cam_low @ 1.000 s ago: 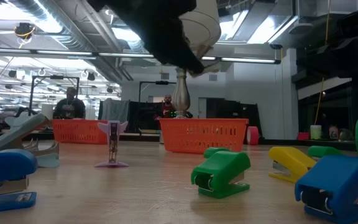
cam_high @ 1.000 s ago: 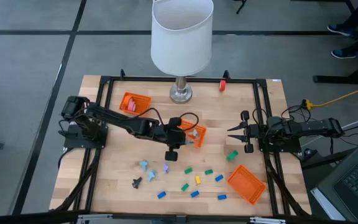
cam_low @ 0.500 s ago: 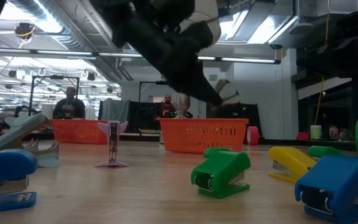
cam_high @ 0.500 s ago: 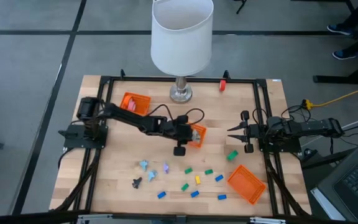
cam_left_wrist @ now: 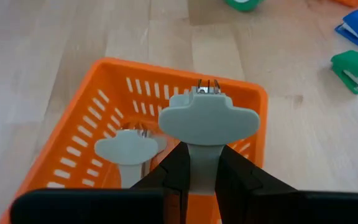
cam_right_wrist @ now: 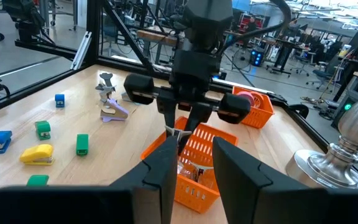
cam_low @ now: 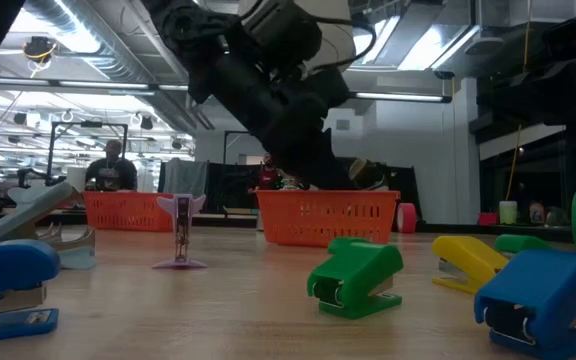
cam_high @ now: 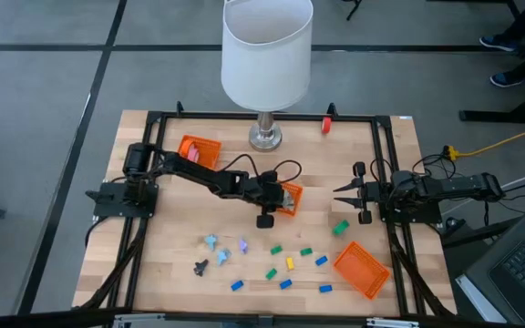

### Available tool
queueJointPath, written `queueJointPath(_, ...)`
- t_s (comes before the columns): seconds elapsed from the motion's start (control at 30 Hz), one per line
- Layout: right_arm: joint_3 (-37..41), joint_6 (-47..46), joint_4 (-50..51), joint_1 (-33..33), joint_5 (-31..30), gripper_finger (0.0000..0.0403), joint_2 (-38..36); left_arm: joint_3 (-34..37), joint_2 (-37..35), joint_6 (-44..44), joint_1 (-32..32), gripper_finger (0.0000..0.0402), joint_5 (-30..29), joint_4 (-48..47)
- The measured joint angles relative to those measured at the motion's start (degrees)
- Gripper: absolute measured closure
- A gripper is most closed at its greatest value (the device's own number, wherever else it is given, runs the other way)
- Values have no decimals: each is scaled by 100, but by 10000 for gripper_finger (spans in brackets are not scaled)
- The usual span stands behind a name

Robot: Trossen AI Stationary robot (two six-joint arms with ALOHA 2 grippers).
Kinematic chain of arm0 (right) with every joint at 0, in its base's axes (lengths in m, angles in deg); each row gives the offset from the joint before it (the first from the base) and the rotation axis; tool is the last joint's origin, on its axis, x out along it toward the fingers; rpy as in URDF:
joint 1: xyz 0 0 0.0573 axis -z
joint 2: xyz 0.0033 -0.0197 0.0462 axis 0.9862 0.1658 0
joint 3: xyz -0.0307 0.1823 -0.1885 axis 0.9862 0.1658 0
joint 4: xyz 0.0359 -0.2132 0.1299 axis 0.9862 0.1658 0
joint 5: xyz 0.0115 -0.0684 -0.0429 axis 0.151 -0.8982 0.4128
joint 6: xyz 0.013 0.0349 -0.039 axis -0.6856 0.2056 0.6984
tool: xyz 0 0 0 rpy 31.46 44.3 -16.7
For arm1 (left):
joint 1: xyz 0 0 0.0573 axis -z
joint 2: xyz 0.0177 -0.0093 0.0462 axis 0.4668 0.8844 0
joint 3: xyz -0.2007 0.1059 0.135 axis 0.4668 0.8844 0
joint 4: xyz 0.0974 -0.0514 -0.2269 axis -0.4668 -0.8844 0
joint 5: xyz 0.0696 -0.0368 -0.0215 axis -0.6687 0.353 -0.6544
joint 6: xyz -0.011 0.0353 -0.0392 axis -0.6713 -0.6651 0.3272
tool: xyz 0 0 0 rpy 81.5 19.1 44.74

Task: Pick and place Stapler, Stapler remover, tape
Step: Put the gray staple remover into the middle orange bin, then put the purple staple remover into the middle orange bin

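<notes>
- Since a second ago the left gripper [cam_high: 276,194] has come down over the middle basket [cam_high: 289,201] and is now still.
- It pinches a grey staple remover [cam_left_wrist: 207,121] by its stem, wide head away from the wrist, long axis in line with the fingers.
- Another remover [cam_left_wrist: 128,150] already lies inside.
- Placing step: next, I judge, spread the fingers to drop it.
- The right gripper [cam_high: 340,191] waits near the right edge, partly open, empty.

Left tool [cam_left_wrist: 199,171] clamped; right tool [cam_high: 340,192] waits.
</notes>
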Motion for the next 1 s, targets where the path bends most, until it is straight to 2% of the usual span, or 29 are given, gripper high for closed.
queueJointPath(0.23, -2, 2, 0, -1, 0, 297, 0, 0, 0, 14, 0, 340, -9, -15)
queueJointPath(0.57, 0, 1, 0, 0, 0, 297, 2, 0, 0, 65, 0, 344, -11, -15)
queueJointPath(1.0, -2, 1, 0, 0, 0, 297, 0, 0, 0, 197, 0, 299, -149, -15)
